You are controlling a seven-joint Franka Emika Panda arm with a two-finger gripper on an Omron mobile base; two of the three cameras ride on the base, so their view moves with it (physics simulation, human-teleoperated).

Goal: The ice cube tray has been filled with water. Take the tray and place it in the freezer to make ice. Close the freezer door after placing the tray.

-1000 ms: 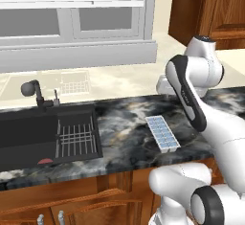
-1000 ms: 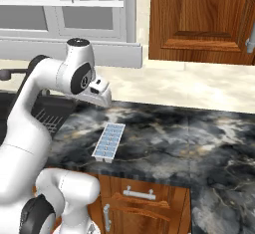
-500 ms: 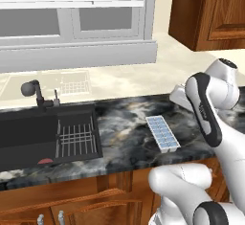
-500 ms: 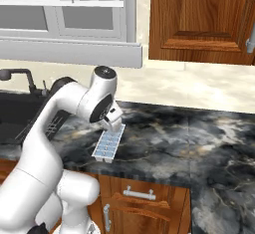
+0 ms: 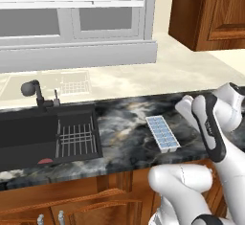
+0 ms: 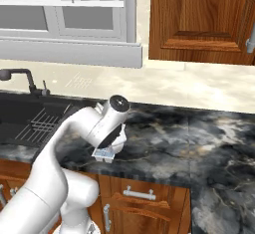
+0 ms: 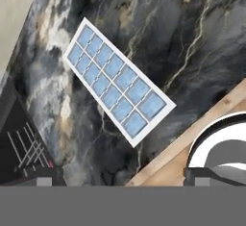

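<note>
Lying flat near the counter (image 5: pixel 124 118) front edge, ice cube tray (image 7: pixel 118 80) sits free below the wide-open, empty gripper (image 7: pixel 120 181)

Dark marble table (image 5: pixel 124 118) with black sink (image 5: pixel 28 138), rack (image 5: pixel 74 138), faucet (image 5: pixel 33 92); wooden cupboard (image 6: pixel 199 19) above; window (image 5: pixel 72 13).

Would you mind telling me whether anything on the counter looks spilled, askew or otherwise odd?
Nothing stands out. The ice cube tray lies flat on the dark marbled counter, right of the sink, its blue cells evenly filled and no water around it. It sits square to the counter edge.
</note>
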